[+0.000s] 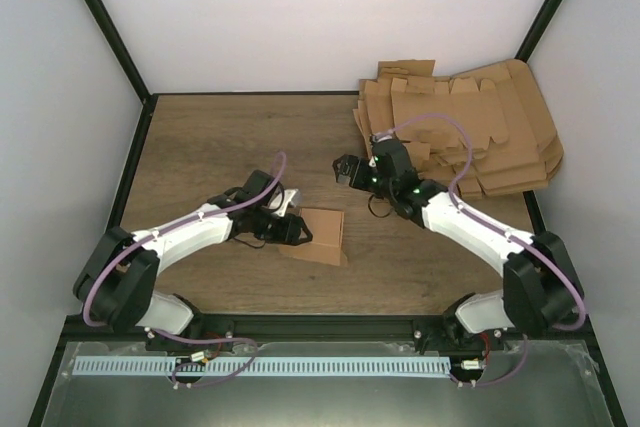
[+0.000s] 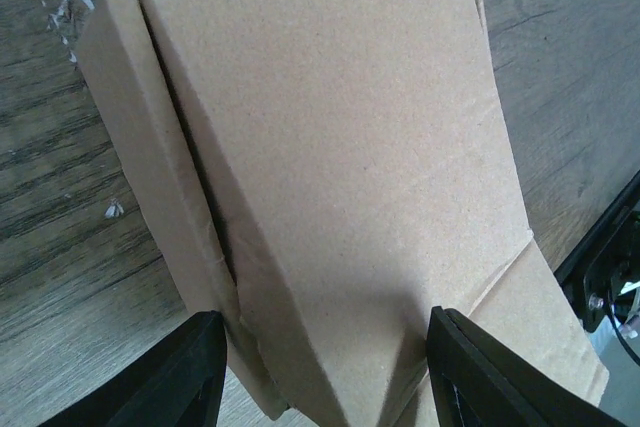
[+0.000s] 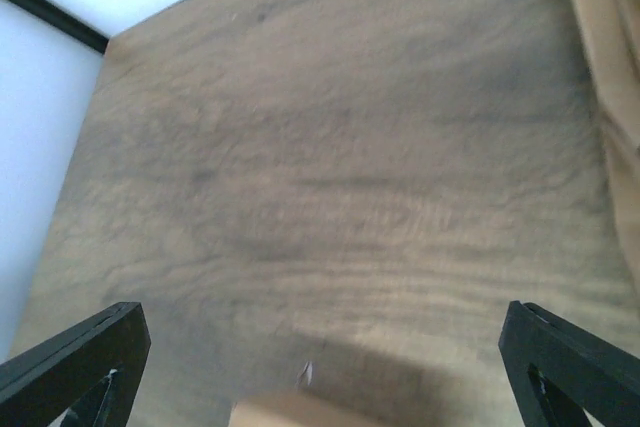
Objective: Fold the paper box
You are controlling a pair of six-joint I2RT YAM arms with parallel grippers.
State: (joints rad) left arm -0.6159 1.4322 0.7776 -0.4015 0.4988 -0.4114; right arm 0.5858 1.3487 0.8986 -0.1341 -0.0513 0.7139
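Observation:
The paper box (image 1: 320, 235) is a brown cardboard piece, partly folded, lying on the wooden table near its middle. In the left wrist view the paper box (image 2: 340, 147) fills the frame, with a folded side flap on its left. My left gripper (image 1: 295, 229) is at the box's left end. Its black fingers (image 2: 195, 377) press on both sides of the box's near end, so the left gripper (image 2: 325, 372) is shut on it. My right gripper (image 1: 345, 169) hovers above the table, up and to the right of the box. In its own view the right gripper (image 3: 325, 367) is wide open and holds nothing, with a strip of the box (image 3: 290, 412) at the bottom edge.
A pile of flat brown cardboard sheets (image 1: 470, 132) lies at the table's back right corner, and its edge (image 3: 610, 67) shows in the right wrist view. White walls with black frame posts (image 1: 130, 187) enclose the table. A black rail (image 1: 320, 325) runs along the near edge.

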